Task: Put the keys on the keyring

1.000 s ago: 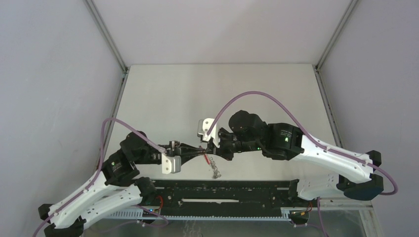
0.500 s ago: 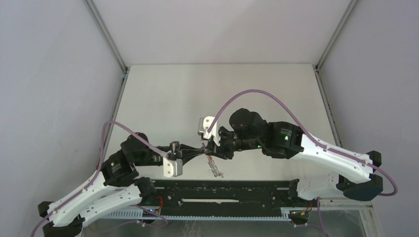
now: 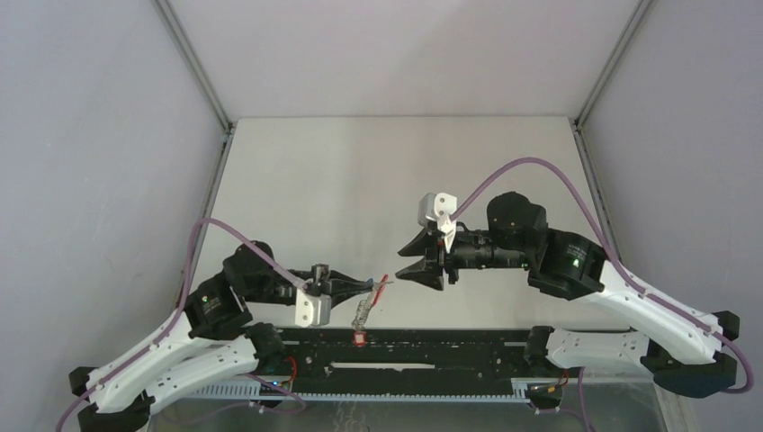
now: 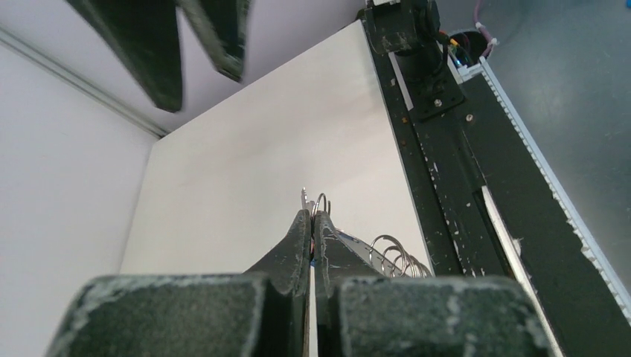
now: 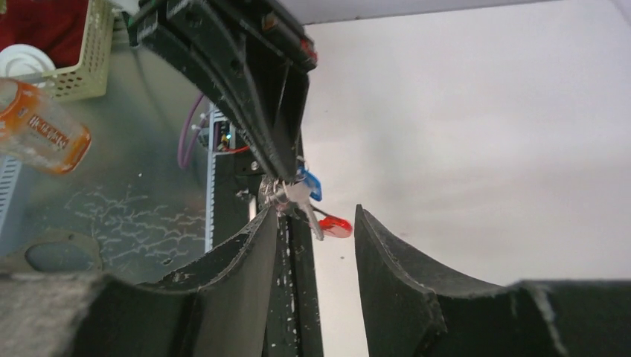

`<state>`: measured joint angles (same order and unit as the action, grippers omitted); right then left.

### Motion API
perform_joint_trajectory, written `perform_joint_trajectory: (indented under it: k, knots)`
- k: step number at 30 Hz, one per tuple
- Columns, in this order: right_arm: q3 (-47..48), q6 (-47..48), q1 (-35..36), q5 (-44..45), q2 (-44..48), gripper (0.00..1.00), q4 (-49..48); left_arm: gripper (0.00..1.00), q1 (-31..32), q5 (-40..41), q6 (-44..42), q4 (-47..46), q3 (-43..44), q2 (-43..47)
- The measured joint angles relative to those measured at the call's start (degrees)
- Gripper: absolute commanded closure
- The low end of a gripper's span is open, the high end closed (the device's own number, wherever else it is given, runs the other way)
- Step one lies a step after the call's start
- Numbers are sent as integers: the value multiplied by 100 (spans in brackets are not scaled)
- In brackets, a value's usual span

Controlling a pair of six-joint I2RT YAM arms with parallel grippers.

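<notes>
- Left gripper (image 3: 369,287): jaws closed on the keyring (image 3: 362,312), held above the table's (image 3: 360,180) near edge; both keys (image 5: 311,187) hang at its rings.
- Right gripper (image 3: 410,263): jaws parted, empty, close beside.

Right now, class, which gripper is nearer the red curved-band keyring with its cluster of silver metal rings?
Left. The left gripper is shut on the keyring; the right gripper stands open, apart from it, on the right arm's side.

keyring (image 3: 363,311) hanging from left jaws, open gap to right jaws, rail (image 3: 468,342) below
</notes>
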<state>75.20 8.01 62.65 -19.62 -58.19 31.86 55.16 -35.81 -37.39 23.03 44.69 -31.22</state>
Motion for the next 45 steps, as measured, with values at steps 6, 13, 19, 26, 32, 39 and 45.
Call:
perform_joint_trajectory:
  k: [6,13,19,26,32,39,45]
  knots:
    - [-890,-420,175,-151,306,48,-595,100,-125,13,632,-459,24,-48]
    - [-1921,-981,428,-245,835,47,-1639,100,-334,20,1377,-1172,24,-37]
    - [-2428,-1185,420,-186,890,46,-2446,100,-361,-44,1694,-1427,24,-39]
    - [-2465,-1191,354,-203,787,48,-3340,100,-361,-85,1794,-1523,24,-59]
    - [-2492,-1185,308,-350,782,52,-3606,100,-378,-83,1794,-1574,24,-66]
    - [-2492,-1174,295,-411,782,61,-3751,100,-380,-85,1797,-1648,24,-68]
    - [-2492,-1104,273,-496,706,73,-3816,100,-380,-90,1801,-1639,24,-68]
